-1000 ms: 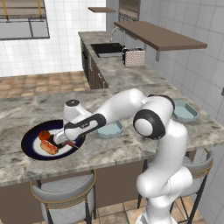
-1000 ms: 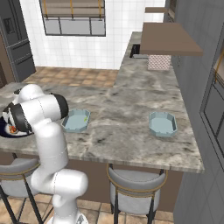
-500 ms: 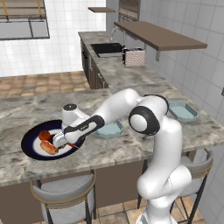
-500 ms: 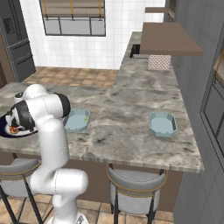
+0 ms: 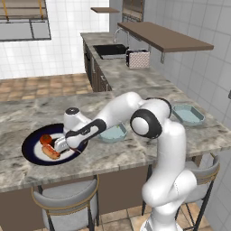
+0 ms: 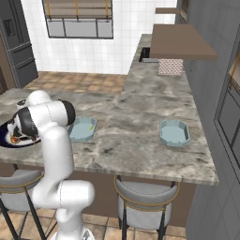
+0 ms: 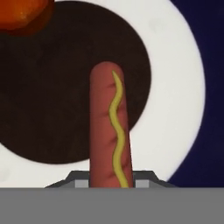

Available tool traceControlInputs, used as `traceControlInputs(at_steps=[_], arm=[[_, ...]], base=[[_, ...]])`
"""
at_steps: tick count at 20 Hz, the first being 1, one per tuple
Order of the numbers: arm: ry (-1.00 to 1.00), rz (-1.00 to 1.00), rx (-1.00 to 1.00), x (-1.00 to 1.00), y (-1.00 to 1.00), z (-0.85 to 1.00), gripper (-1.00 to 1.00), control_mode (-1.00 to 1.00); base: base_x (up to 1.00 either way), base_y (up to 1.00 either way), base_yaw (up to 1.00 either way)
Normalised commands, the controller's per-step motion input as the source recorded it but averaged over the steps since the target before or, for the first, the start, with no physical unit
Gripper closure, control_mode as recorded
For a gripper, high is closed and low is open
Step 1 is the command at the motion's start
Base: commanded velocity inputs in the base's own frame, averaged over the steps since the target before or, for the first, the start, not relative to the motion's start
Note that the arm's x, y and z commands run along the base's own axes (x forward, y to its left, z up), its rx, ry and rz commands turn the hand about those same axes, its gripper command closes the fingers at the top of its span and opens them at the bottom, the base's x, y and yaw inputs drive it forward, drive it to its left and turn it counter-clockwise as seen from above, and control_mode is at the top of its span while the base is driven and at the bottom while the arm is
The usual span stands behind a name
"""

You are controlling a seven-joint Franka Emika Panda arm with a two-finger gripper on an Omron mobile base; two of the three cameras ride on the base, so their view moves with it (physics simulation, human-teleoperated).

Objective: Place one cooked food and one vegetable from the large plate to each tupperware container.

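A: Gripper (image 5: 61, 145) is low over the plate (image 5: 31, 155), right down on the sausage (image 7: 109, 131). In the hand view the sausage runs straight up from between the tips, mustard line on top.

B: Holding it?

A: Jaws look narrowed around it, but can't tell if it's a firm grip; it isn't lifted yet. Lined up lengthwise under the hand, so the fingers pinch across its thin side, I'd guess.

B: Other food?

A: Tomato (image 7: 22, 13) just beyond the gripper, up-left in the hand view, apart from the sausage. Bun sausage (image 5: 50, 152) sits just beside the gripper on the plate.

B: Tubs?

A: Near tub (image 5: 113, 133) is behind the gripper along the arm, close. Far tub (image 5: 187, 114) well apart, past the elbow. Near one is the obvious drop.
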Motion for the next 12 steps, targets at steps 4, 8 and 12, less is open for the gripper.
traceControlInputs(at_steps=[4, 8, 12], arm=[[0.0, 0.0, 0.0, -0.16, -0.09, 0.04, 1.0, -1.0], [-0.04, -0.08, 0.0, -0.53, -0.7, 0.63, 1.0, -1.0], [0.0, -0.12, 0.0, -0.48, -0.89, 0.82, 1.0, -1.0]], base=[[0.0, 0.0, 0.0], [0.0, 0.0, 0.0], [0.0, 0.0, 0.0]])
